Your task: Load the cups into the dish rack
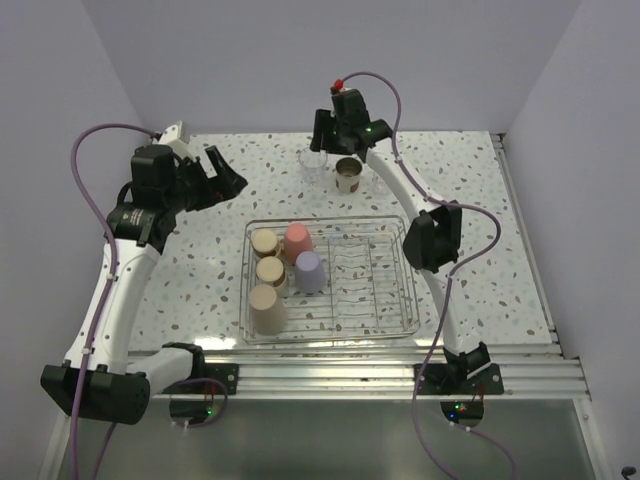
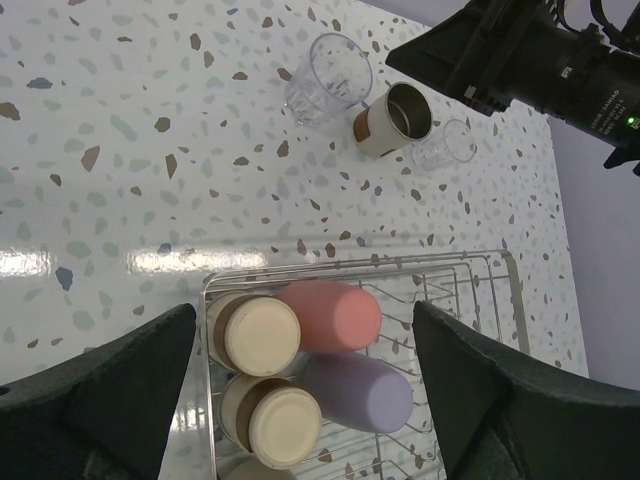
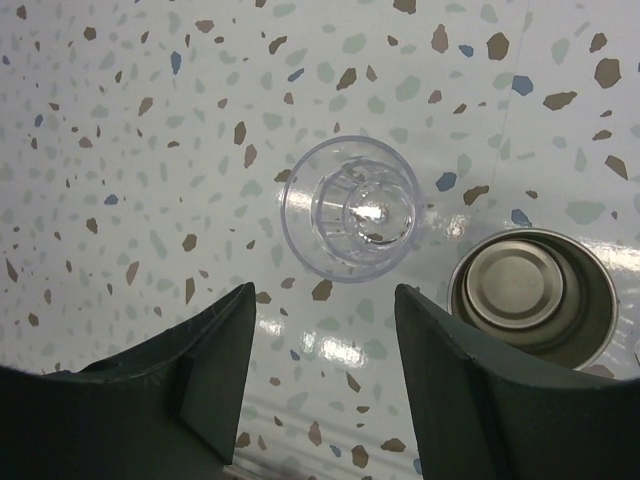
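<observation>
Well, starting at the left edge of the surface (image 1: 180, 290), my left pincer (image 1: 232, 176) hangs high over the far-left part, fingers spread wide with nothing between them. I read that as a parked pose: it looks down toward the rack without crowding it and leaves the far edge to the other arm.

The dish rack (image 1: 365, 285) sits in the middle, close to the near edge. Five cups stand in its left third, mouth-down as far as I can tell. The tall tan cup (image 1: 267, 309) is in the near-left corner, with two short brown cups (image 1: 271, 271) behind it along the left wall. The red-pink cup (image 1: 298, 240) and lavender cup (image 1: 309, 270) are just beside those to the right. Packing them tight against one side makes sense to me: it leaves the right part of the grid for the rest.

Toward the far edge, apart from the rack, three cups sit mouth-up: a clear cup (image 3: 350, 208), a brown metallic cup (image 3: 530, 295) just right of it, and a second clear cup (image 2: 445, 145) further right.

My right pincer (image 3: 322, 310) hovers directly above the first clear cup, fingers open and holding nothing. I judge that as the setup for a descent and grasp. The brown metallic cup stands close, so the right finger has little room.
</observation>
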Robot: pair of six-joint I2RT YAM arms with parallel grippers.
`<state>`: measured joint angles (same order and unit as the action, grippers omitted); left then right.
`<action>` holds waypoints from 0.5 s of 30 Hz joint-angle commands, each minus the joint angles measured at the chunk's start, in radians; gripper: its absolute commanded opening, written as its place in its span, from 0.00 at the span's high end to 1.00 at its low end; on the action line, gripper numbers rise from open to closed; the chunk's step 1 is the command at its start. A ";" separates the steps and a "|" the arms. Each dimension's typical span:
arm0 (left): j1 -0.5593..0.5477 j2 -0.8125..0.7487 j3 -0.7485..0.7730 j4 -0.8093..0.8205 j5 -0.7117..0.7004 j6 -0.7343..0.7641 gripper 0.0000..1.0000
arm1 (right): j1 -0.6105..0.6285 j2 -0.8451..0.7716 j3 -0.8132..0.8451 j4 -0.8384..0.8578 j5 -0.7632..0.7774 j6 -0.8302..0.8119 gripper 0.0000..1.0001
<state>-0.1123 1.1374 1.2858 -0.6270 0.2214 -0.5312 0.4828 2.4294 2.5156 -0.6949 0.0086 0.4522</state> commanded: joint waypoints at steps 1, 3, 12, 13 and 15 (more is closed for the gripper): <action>0.003 -0.024 -0.020 0.046 -0.014 -0.003 0.08 | 0.000 0.039 0.038 0.020 0.022 0.010 0.40; 0.003 -0.024 -0.025 0.046 -0.020 -0.003 0.08 | -0.003 0.062 0.043 0.026 0.036 0.005 0.40; 0.003 -0.011 -0.023 0.055 -0.034 -0.009 0.08 | -0.004 0.129 0.071 0.064 0.087 0.013 0.40; 0.003 -0.008 -0.022 0.056 -0.037 -0.007 0.08 | -0.003 0.140 0.072 0.066 0.090 0.011 0.40; 0.003 0.001 -0.019 0.061 -0.039 -0.006 0.08 | -0.004 0.149 0.072 0.072 0.091 0.014 0.40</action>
<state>-0.1123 1.1351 1.2602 -0.6220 0.1974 -0.5316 0.4828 2.5755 2.5282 -0.6746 0.0650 0.4534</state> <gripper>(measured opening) 0.922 0.602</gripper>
